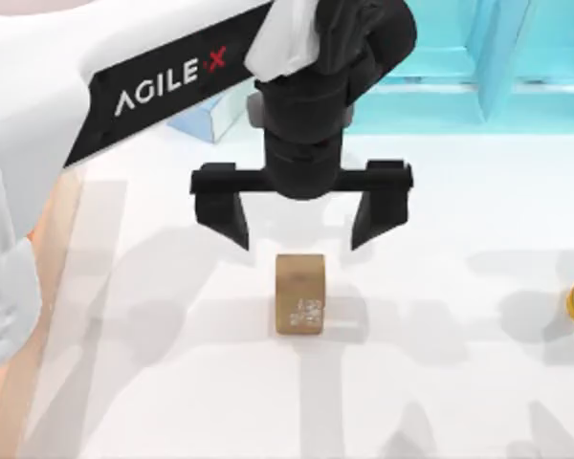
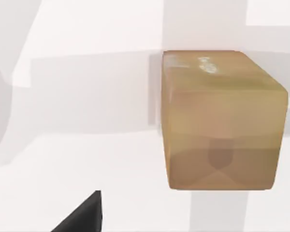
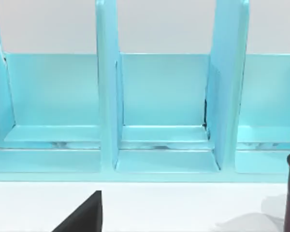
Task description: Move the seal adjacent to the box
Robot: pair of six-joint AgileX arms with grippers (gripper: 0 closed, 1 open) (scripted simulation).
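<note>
The seal [image 1: 300,294] stands upright on the white desk [image 1: 440,382], its whitish engraved marks on the side turned toward the top camera. Just beyond it, toward the turquoise shelf unit [image 1: 517,57], hangs the left gripper [image 1: 301,228] — its two black fingers [image 1: 231,218] are spread wide, wider than the seal, and they hold nothing. Their tips sit apart from the seal, one on either side of its far edge, not touching it.

In the left wrist view the seal [image 2: 222,121] appears close up as a tan block resting on the desk, with one dark fingertip [image 2: 84,217] near it.

A strip of the box [image 1: 53,239], light wood rim and orange-brown inside, shows at the desk's left edge, well apart from the seal. A light-blue tissue box [image 1: 210,110] sits behind the left arm, near the shelf unit.

The right wrist view faces the shelf unit's compartments [image 3: 164,111] — whether the right arm's fingers are open or closed I cannot tell.
</note>
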